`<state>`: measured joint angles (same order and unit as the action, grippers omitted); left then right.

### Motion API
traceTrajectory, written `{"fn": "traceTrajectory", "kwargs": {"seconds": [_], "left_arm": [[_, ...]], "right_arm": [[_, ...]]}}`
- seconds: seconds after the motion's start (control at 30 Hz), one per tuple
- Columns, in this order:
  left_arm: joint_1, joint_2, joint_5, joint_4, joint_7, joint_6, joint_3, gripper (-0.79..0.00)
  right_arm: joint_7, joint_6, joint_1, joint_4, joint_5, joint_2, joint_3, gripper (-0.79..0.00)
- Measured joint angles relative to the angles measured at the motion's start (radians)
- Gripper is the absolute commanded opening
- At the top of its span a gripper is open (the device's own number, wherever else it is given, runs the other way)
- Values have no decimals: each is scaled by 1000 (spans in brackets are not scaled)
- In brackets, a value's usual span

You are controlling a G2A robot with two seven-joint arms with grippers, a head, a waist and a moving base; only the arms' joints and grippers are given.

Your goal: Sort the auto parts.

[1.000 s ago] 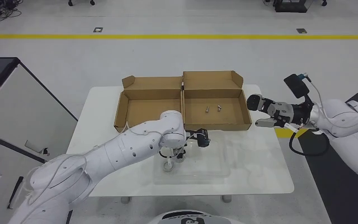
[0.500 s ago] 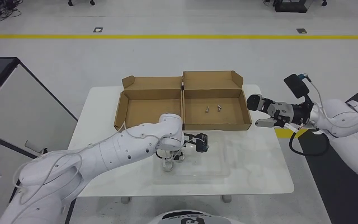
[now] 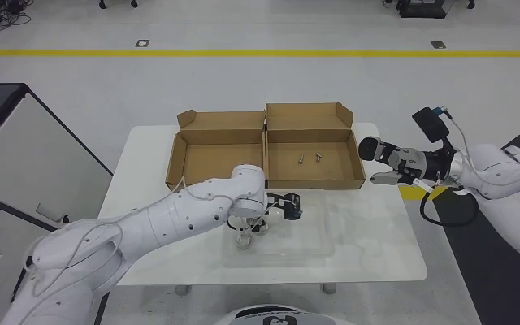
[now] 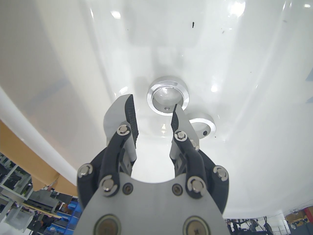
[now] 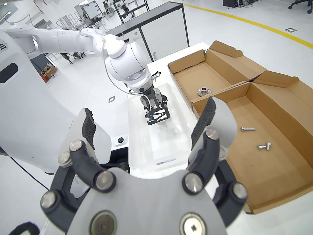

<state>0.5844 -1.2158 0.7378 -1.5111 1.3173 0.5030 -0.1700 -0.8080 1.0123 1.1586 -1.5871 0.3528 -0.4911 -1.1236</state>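
The left gripper (image 4: 152, 102) hung low inside the clear tray (image 3: 325, 244) at the front of the tabletop (image 3: 382, 236), pointing down. Its fingers were spread and held nothing. Two metal rings lay on the tray floor just beside each other. The nearer ring (image 4: 167, 79) sat just past the fingertips, and one fingertip (image 4: 175, 110) overlapped its rim in the left wrist view; whether they touched could not be told. The second ring (image 4: 207, 127) lay partly hidden behind that same finger.

Behind the tray stood two open cardboard boxes side by side. The left box (image 3: 219, 158) held a small metal flange (image 5: 202, 91). The right box (image 3: 313, 154) held three bolts, one (image 5: 247, 129) by itself and two touching each other close by.

The right gripper (image 3: 372, 162) hung off the tabletop's right edge, just beyond the right box, in the air. Its fingers were wide apart and empty, facing the boxes and tray.
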Motion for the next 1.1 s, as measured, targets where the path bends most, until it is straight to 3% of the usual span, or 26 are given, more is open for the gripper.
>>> {"fn": "traceTrajectory", "kwargs": {"seconds": [0.5, 1.1], "left_arm": [[19, -30, 8, 46, -12, 12, 0, -483], [27, -45, 2, 75, -14, 14, 0, -496]], "right_arm": [[0, 0, 0, 0, 0, 0, 0, 0], [0, 0, 0, 0, 0, 0, 0, 0]]}}
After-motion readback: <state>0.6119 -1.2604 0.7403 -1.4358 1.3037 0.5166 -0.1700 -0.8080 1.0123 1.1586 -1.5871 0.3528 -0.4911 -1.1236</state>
